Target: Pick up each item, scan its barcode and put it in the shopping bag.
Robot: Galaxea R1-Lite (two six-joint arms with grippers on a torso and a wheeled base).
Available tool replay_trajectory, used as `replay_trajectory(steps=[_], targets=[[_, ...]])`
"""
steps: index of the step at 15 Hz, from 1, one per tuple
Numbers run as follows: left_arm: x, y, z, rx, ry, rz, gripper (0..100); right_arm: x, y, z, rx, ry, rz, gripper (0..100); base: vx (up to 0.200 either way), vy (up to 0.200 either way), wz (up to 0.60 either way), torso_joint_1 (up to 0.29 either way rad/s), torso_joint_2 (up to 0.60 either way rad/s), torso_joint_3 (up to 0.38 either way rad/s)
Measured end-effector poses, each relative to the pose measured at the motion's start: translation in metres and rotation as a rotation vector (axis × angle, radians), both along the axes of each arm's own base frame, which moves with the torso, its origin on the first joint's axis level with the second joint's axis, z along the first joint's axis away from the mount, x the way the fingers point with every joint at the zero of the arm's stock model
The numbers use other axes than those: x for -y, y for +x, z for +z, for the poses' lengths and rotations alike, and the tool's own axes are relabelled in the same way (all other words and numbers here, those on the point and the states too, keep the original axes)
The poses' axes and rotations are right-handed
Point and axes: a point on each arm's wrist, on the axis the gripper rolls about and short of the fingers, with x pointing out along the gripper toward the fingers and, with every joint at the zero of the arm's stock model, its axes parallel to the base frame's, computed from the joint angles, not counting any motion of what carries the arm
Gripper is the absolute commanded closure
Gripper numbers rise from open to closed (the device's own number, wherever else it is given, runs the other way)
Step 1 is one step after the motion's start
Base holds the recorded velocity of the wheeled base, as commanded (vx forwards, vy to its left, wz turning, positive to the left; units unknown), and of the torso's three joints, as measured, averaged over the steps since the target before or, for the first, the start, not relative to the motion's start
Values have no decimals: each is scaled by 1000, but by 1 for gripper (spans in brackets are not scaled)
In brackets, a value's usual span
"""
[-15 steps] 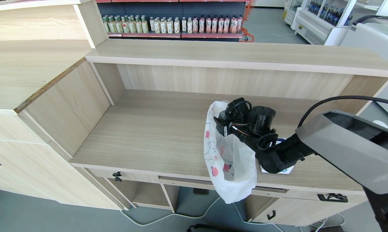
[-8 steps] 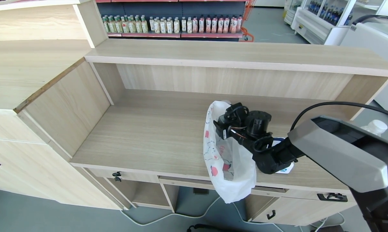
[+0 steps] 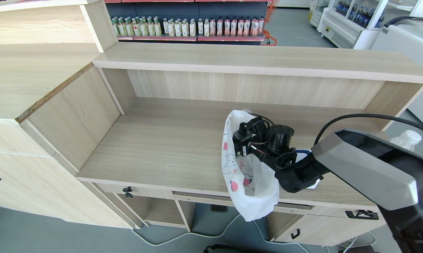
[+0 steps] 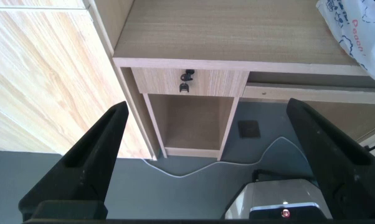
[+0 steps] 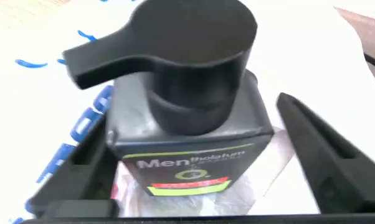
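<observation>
A: Where's the item rn?
B: We've got a dark pump bottle (image 5: 187, 143) w/ a black pump head (image 5: 169, 37), upright betw. the fingers (image 5: 337, 149) of the right gripper (image 5: 192, 115). We read the gripper as opening around the body, just under the shoulder. There's white plastic all round, so we place the bottle inside the mouth of the shopping bag (image 3: 232, 165). The bag sits on the counter (image 3: 162, 151) and droops over the front edge.
A: Left side?
B: Left gripper (image 4: 209, 158) is spread wide w/ nothing in it. Beyond it we see the counter's front edge & the floor (image 4: 194, 193).
A: Handling?
B: We'd guess rigid plastic w/ smooth sides, prob. some heft if full, so it could slip or twist in a weak pinch. The flat body sides are the best hold. We'd avoid the pump head, which may swivel or press down & squirt. The bag's thin & floppy but the bottle stays upright in it as it's let go. We'd get it low in the bag before release.
A: Barcode?
B: We can't see one; only the front label (image 5: 187, 177) faces the wrist cam.
</observation>
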Motion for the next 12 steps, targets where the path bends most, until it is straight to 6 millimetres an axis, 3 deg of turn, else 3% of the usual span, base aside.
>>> replay_trajectory(steps=[5, 9, 12], targets=[[0, 0, 0, 0, 1, 0, 0, 2, 4, 16, 36, 38, 9, 0, 0, 0, 0, 0, 0, 0], [0, 0, 0, 0, 1, 0, 0, 7, 4, 51, 82, 69, 33, 0, 0, 0, 0, 0, 0, 0], [0, 0, 0, 0, -4, 0, 0, 7, -6, 81, 53, 137, 52, 0, 0, 0, 0, 0, 0, 0]])
